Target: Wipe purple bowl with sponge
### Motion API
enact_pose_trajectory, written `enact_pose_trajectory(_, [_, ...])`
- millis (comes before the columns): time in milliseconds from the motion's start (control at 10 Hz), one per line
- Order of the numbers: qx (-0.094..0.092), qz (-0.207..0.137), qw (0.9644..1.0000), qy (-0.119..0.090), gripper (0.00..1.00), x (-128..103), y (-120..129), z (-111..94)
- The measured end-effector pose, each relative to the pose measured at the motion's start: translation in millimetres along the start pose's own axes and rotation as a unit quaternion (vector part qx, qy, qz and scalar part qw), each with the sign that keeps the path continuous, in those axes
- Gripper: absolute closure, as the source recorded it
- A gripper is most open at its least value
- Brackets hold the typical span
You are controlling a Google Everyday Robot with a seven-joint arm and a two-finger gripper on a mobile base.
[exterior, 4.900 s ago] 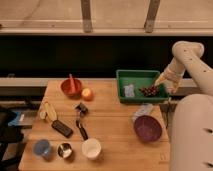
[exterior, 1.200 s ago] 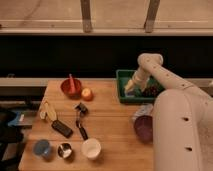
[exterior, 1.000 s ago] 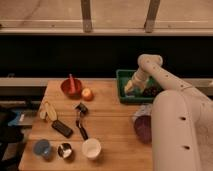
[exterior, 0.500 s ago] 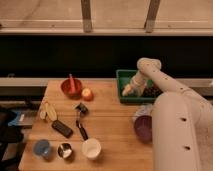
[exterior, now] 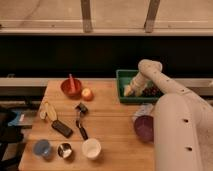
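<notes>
The purple bowl (exterior: pixel 143 128) sits on the wooden table near its right edge, partly hidden by my arm's white casing. My gripper (exterior: pixel 129 91) reaches down into the left part of the green bin (exterior: pixel 121 79) at the back right. It is at the spot where the sponge lay. The sponge is hidden under the gripper. The gripper is well behind the purple bowl and apart from it.
Dark red fruit (exterior: pixel 150 91) lies in the bin. A red bowl (exterior: pixel 70 88), an orange fruit (exterior: pixel 87 94), bananas (exterior: pixel 47 110), a black tool (exterior: pixel 80 121), a blue cup (exterior: pixel 42 148), a metal cup (exterior: pixel 64 150) and a white cup (exterior: pixel 91 148) stand on the table's left and middle. A pale wrapper (exterior: pixel 145 109) lies behind the purple bowl.
My arm has swung from the bin's right side to its left part. Over the last second the gripper has sunk a little lower into the bin.
</notes>
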Motion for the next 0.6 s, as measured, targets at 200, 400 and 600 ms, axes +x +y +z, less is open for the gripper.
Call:
enact_pose_trajectory(200, [-0.002, 0.005, 0.9999, -0.009, 1.00, -2.2, -2.4, -6.0])
enact_pose_trajectory(400, [0.000, 0.009, 0.9998, -0.018, 1.00, -4.2, -5.9, -13.6])
enact_pose_trajectory(600, [0.003, 0.015, 0.9994, -0.031, 1.00, -7.6, -11.8, -25.8])
